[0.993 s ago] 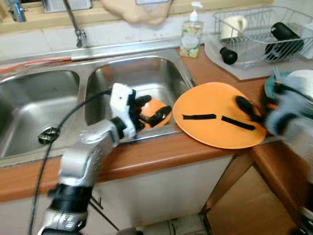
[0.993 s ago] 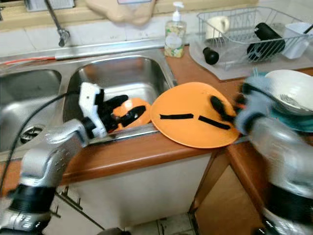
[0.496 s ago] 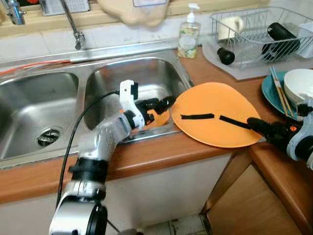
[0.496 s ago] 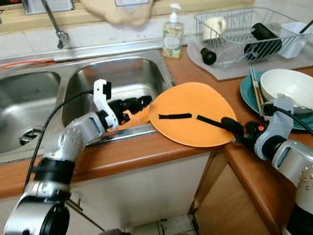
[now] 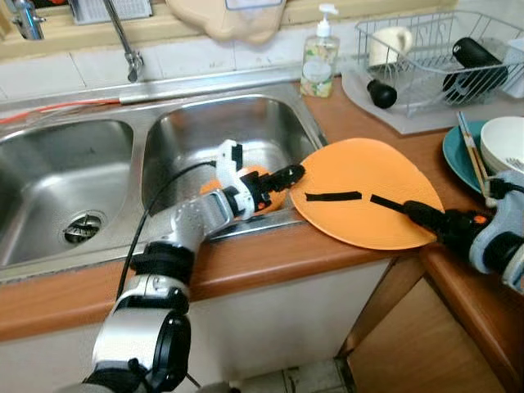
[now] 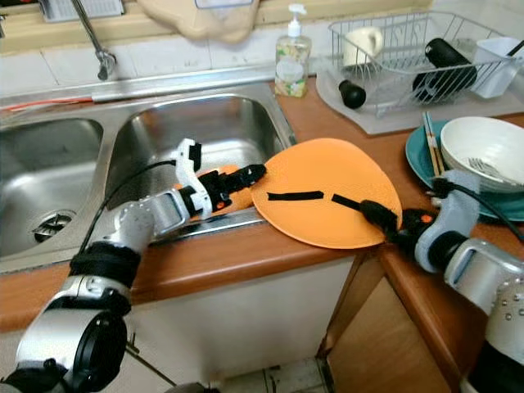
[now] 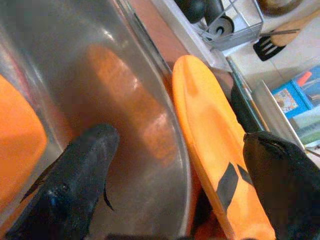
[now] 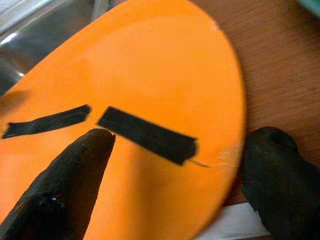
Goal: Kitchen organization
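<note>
Orange plate (image 5: 360, 184) w/ two black tape strips sits on the wooden bench (image 5: 270, 258), its left edge overhanging the right sink basin (image 5: 221, 131). Left end effector (image 5: 282, 175) reaches across the basin's front corner, fingers spread apart, one either side of the plate's left rim, gripping nothing. Right end effector (image 6: 378, 219) is at the plate's right edge, fingers apart, one over the tape, one off the rim; not closed on it. Smaller orange dish (image 6: 237, 196) lies in the basin under the left arm.
</note>
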Tool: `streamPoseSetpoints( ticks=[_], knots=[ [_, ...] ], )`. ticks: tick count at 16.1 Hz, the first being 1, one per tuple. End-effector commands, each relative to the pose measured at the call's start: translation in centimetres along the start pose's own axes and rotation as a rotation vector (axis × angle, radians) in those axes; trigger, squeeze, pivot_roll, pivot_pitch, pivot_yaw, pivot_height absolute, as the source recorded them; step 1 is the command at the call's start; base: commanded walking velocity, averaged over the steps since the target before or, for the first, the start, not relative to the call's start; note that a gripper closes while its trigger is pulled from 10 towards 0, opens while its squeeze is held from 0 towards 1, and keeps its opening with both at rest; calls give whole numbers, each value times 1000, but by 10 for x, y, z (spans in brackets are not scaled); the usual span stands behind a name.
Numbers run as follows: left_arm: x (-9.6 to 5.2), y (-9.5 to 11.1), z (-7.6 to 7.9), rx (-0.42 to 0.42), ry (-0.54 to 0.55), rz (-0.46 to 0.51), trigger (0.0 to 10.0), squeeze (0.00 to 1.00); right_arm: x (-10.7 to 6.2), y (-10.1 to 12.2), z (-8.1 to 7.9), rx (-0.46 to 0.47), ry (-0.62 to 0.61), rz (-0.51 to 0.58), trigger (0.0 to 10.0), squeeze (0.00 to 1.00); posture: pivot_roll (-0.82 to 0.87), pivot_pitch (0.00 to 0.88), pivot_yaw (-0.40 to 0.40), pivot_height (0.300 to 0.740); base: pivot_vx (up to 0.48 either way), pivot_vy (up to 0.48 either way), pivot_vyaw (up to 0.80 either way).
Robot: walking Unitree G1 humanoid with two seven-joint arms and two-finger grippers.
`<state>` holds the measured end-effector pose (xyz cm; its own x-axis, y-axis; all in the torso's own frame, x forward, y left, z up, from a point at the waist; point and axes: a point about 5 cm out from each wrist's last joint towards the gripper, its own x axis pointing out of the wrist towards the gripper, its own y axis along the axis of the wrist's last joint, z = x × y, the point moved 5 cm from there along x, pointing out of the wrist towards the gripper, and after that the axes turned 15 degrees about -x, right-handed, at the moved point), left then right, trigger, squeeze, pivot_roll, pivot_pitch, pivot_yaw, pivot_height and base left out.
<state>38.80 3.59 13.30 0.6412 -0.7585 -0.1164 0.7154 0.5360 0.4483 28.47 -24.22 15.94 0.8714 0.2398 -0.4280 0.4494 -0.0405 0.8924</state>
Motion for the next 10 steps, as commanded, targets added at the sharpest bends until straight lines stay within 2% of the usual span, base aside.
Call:
streamPoseSetpoints(
  ticks=[1, 5, 8, 9, 10],
  knots=[
    [3, 0, 6, -3, -32, -23, 10000, 0, 2, -1, -9, 7, 35, -11, 10000, 0, -214, 0, 92, 740, 0, 0, 0],
    [10, -15, 10, 9, -64, -104, 10000, 0, 7, -2, -24, 37, 78, -3, 10000, 0, -214, 0, 95, 740, 0, 0, 0],
    [13, -15, 17, 9, -104, -117, 10000, 0, 9, 2, -31, 53, 101, 13, 10000, 0, -214, 0, 99, 740, 0, 0, 0],
    [13, -16, 19, 19, -121, -128, 2392, 0, 10, 2, -34, 52, 106, 15, 10000, 0, -216, 0, 103, 740, 0, 0, 0],
    [13, -16, 19, 22, -126, -132, 2392, 0, 11, 2, -35, 53, 107, 16, 10000, 0, -216, 0, 104, 740, 0, 0, 0]
  ],
)
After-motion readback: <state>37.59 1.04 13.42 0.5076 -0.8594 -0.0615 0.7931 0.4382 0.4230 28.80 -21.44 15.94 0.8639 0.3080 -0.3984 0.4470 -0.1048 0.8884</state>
